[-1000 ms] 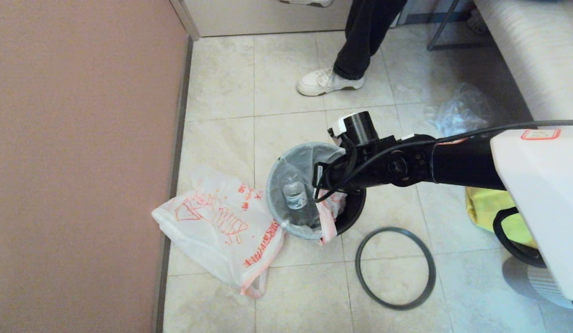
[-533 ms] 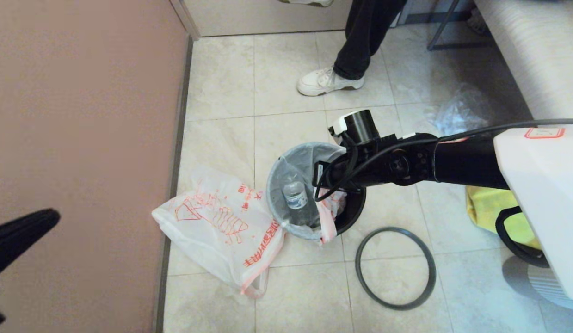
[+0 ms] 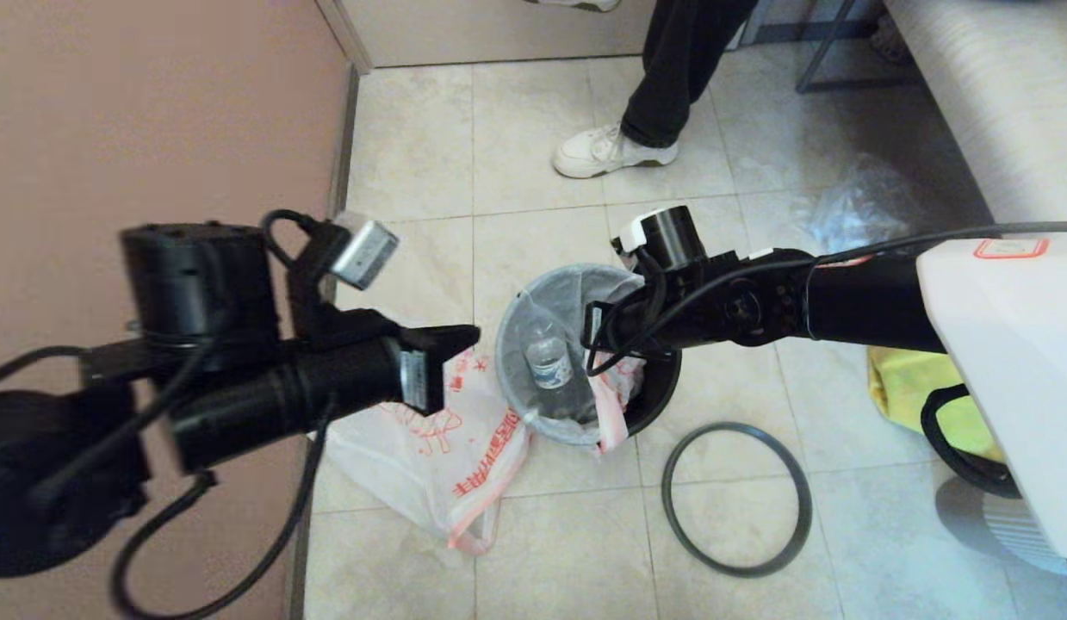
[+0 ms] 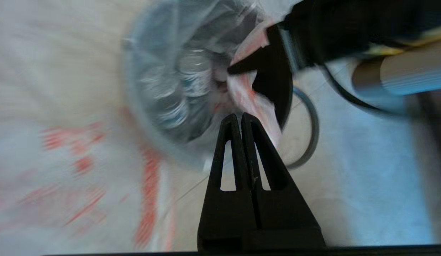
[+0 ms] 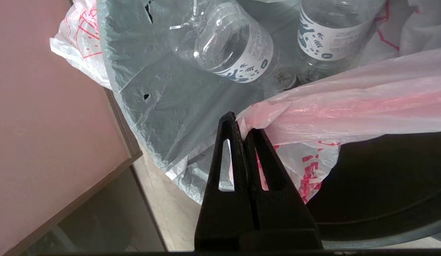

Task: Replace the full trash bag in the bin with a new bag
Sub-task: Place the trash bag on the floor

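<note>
1. Nearest us, on the bin's (image 3: 658,400) left, the left arm reaches in from the wall side. Its gripper (image 3: 464,336) hangs above the new bag (image 3: 430,456) with the tip just short of the bin. We read its fingers (image 4: 231,142) as pressed together with nothing between them.
2. The new bag lies flat on the tiles, touching the bin's left side. Its red drawing and characters face up, and a pink handle trails toward us. The left arm covers part of it.
3. The ring rim (image 3: 736,498) lies flat on the floor, off the bin, just near and right of it.
4. The bin stands upright on the tiles. The full bag (image 3: 550,301) sits inside, its mouth draped over the bin's edge. We count at least two bottles (image 5: 238,49) in the right wrist view.
5. The right arm reaches across from the bin's right. Its gripper (image 5: 244,133) is at the bin's mouth, fingers closed on a pink handle (image 5: 345,106) of the full bag.
6. A yellow bag (image 3: 908,387) lies right of the bin, partly behind the arm.
7. A clear plastic bag (image 3: 860,207) lies farther off, beyond and right of the bin, beside the sofa (image 3: 998,95).
8. Beyond the bin stands a person: dark trouser leg (image 3: 679,69), white shoe (image 3: 606,152).
</note>
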Robot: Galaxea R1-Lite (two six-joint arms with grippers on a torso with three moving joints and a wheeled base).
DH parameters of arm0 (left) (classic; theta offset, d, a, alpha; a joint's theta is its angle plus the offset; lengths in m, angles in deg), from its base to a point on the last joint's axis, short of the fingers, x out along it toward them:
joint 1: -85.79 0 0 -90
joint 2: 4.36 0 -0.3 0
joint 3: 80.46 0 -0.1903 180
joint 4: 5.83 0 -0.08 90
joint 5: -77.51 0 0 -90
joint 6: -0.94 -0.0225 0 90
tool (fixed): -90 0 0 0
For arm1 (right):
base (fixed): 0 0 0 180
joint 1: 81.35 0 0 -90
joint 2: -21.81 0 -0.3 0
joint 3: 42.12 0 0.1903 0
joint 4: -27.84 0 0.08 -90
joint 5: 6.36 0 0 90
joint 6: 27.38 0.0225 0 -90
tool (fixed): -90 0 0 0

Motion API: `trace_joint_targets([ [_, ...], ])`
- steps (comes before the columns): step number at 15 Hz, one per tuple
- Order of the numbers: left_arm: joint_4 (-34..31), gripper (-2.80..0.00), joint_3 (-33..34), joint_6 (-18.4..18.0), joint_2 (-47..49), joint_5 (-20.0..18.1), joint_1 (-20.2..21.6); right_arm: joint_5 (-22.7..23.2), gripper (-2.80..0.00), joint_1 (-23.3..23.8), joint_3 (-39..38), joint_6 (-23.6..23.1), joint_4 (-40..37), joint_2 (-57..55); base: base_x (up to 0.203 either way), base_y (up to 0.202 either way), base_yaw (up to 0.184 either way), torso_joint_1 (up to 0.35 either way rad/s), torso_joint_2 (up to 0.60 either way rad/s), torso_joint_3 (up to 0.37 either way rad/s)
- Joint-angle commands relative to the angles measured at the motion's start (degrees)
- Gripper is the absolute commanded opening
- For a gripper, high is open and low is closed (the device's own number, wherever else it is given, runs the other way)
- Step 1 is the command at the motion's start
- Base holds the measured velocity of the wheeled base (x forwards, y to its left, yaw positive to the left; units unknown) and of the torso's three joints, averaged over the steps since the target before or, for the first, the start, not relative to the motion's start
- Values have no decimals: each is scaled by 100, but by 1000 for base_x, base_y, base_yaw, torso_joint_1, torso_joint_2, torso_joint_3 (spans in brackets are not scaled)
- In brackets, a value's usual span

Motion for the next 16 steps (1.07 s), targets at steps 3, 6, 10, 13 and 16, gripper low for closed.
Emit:
trace_joint_targets([
  [3, 560, -280, -708, 336, 2018, -1149, 460, 5, -280, -28, -5, 15, -8, -48, 0, 0, 0, 0, 0, 0],
  [6, 1067, -280, -943, 538, 2788, -2891, 1224, -4, -280, -30, -10, 9, -28, -21, 0, 0, 0, 0, 0, 0],
  [10, 1322, -280, -1378, 573, 3489, -3726, 1411, -4, -280, -15, -9, -28, -39, 7, 0, 0, 0, 0, 0, 0],
  [13, 1330, -280, -1605, 605, 3834, -3761, 1385, 5, -280, -15, -5, -46, -30, 66, 0, 0, 0, 0, 0, 0],
  [16, 1331, -280, -1812, 600, 4045, -3762, 1353, 5, -280, -20, -5, -74, -39, 81, 0, 0, 0, 0, 0, 0],
])
